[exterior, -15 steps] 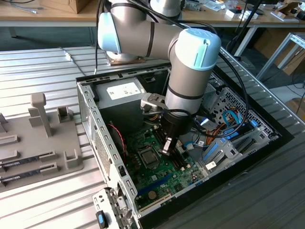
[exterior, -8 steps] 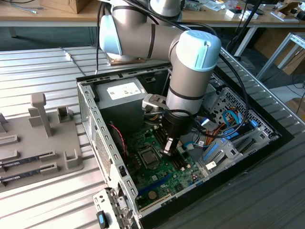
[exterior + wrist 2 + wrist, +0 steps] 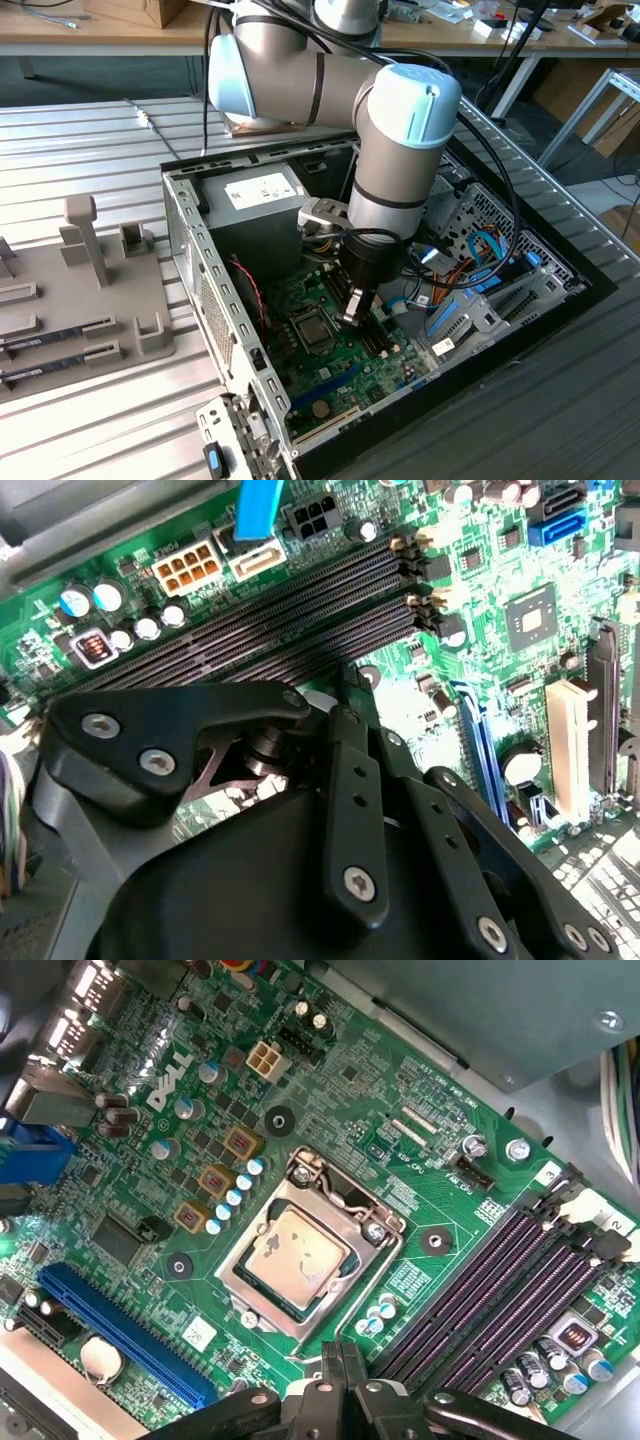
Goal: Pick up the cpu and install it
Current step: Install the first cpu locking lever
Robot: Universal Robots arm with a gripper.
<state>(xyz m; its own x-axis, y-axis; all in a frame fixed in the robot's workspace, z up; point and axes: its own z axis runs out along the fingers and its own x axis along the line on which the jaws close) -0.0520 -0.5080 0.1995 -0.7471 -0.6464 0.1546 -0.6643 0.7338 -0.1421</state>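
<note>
Cpu: the cpu point(image 3: 296, 1261) sits in its socket point(image 3: 305, 1260) on the green board point(image 3: 330, 1090), silvery top up, smeared with old paste, the metal frame around it.
Where: near the middle of the board in the first wrist view, between the blue slot point(image 3: 120, 1330) and the dark memory slots point(image 3: 500, 1290); in the exterior view it shows as a pale square point(image 3: 311, 327) just off the arm's tip.
Seating: it looks flat and square in the frame, so I judge it already lodged, not loose.
Pincer: the pincer point(image 3: 343, 1360) hangs just above the board, beside the socket's corner, tips pressed together and clenched on nothing.
Why there: fingers closed and off to one side of the chip, so it carries no load and touches no part of the cpu.
Second wrist view: the pincer point(image 3: 345, 685) points down at the board next to the memory slots point(image 3: 290, 620), its black linkage in the foreground.
Arm: the arm point(image 3: 400, 150) reaches down into the open case point(image 3: 200, 260), wrist nearly vertical, which keeps the tool clear of the case walls and cables.
Desk: a grey fixture point(image 3: 90, 270) with two memory sticks point(image 3: 55, 345) lies on the desk point(image 3: 80, 130) at the exterior view's left, well apart.
</note>
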